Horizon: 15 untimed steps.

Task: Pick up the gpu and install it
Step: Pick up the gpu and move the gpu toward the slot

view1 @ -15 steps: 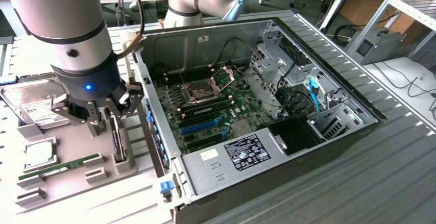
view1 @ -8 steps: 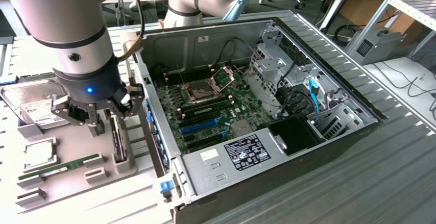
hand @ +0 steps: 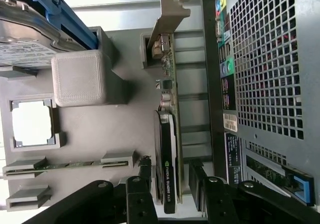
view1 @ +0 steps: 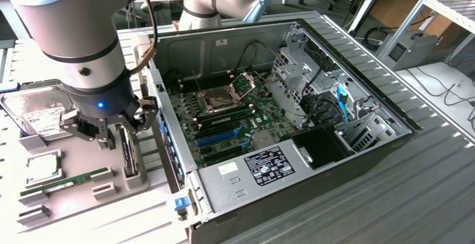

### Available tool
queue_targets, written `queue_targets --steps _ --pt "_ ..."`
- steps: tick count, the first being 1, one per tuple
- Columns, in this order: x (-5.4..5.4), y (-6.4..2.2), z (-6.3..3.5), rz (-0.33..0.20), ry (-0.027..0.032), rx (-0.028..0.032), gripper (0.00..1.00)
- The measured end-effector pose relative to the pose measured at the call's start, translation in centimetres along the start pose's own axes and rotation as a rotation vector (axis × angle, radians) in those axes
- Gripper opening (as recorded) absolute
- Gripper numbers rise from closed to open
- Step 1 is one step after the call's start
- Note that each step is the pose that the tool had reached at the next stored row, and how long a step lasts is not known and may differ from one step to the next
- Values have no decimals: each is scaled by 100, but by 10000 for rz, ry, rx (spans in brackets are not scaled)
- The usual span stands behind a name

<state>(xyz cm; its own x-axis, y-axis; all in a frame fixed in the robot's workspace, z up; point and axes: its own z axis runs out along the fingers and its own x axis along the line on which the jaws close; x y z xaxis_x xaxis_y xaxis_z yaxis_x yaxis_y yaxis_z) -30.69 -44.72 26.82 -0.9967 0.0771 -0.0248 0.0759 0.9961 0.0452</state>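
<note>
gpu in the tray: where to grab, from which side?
Probably pinch the gpu across its flat faces at the black shroud, clear of the metal bracket, coming down from above: it stands on edge in the grey tray, top edge free. The open gripper straddles it.

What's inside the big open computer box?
A green circuit board with a silver chip socket, black cables and a grey metal drive cage. The cage covers whatever sits beneath it.

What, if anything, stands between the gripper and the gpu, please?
Nothing visible does. The gripper straddles the gpu with open fingers, one on each side; it stands on edge in the grey holder beside the computer case.
</note>
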Motion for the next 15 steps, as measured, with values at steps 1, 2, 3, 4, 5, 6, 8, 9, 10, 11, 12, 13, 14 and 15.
queue_targets --steps 1,2,3,4,5,6,8,9,10,11,12,13,14,15 --pt "0 0 9 0 0 -1 44" --pt "0 -1 19 0 0 0 44" --pt "1 -1 27 0 0 0 44" --pt "1 -2 35 0 0 0 44" --pt "1 -2 44 0 0 0 44" --pt "1 -3 57 0 -1 0 44" --pt "2 -4 84 0 -1 -1 44" --pt "2 -5 99 0 0 0 44" --pt "3 -5 109 0 -1 -1 44" --pt "3 -6 120 0 -1 -1 44" --pt "3 -6 131 0 0 -1 44" --pt "3 -6 144 0 -1 -1 44" --pt "4 -7 154 0 -1 -1 44" --pt "4 -7 163 0 -1 -1 44"
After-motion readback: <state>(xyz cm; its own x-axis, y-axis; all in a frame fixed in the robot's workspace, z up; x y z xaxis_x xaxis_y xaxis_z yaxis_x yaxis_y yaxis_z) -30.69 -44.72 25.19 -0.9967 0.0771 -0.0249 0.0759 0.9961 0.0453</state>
